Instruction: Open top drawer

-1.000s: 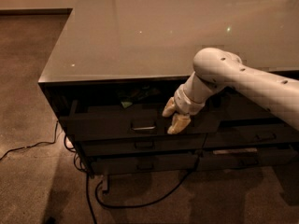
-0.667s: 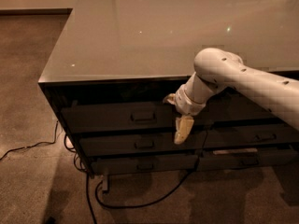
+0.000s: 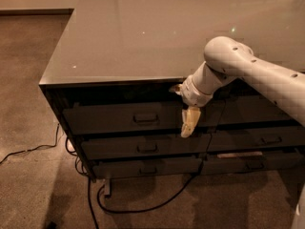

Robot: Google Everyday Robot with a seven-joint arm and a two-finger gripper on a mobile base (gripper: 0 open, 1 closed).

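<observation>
Top drawer [image 3: 105, 120]: being judged heavy, rigid, stiff-sliding; best being hooked at its loop handle [image 3: 146, 119]; gripper [image 3: 190, 123] being held just right of it, fingers open, empty.

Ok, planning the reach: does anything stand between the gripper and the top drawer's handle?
Nothing visible does. The gripper hangs in front of the top drawer, to the right of its handle; only bare drawer front lies between them.
</observation>
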